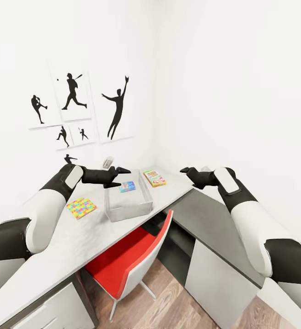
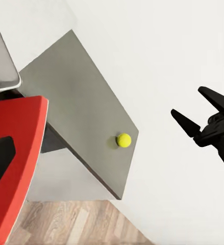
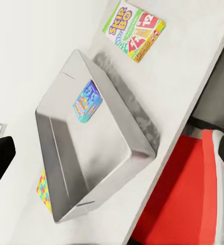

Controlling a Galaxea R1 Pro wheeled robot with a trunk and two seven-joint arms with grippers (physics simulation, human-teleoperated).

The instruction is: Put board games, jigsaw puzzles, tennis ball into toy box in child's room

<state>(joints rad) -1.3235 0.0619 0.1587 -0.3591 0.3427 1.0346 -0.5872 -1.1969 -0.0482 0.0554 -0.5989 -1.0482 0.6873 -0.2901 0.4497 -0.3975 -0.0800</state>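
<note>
Far left on the worktop [image 1: 72, 242] there's one jigsaw [image 1: 81, 207], a colourful square mat lying flat, just beside the left arm's white forearm. Can't spot the second jigsaw from the head view.

Next over, the left end effector [image 1: 120, 176] hangs above the far-left rim of the toy box [image 1: 127, 211]. Its black fingers stand slightly apart with nothing between them, so it looks open and empty. A small white thing sits at the wall behind it, too small to tell what it is.

The toy box sits on the worktop near the corner, and the blue game [image 1: 127, 186] is inside it, lying flat on the bottom toward the far end. The right wrist view shows the same: blue game [image 3: 87, 101] on the floor of the toy box [image 3: 60, 153], with a sliver of jigsaw [image 3: 42, 191] peeking out past the box's far wall.

Just right of the box, the Skip-Bo game [image 1: 154, 177] lies flat on the worktop, near the box but not touching. A red chair [image 1: 137, 256] is tucked in under the worktop, in front of the box.

Further right, the right end effector [image 1: 185, 172] hovers over the other leg of the L. The left wrist view catches it [image 2: 193, 111] with fingers spread and empty. That same view shows the ball [image 2: 124, 140] sitting close to the worktop's edge near the wall, well apart from the box.
</note>
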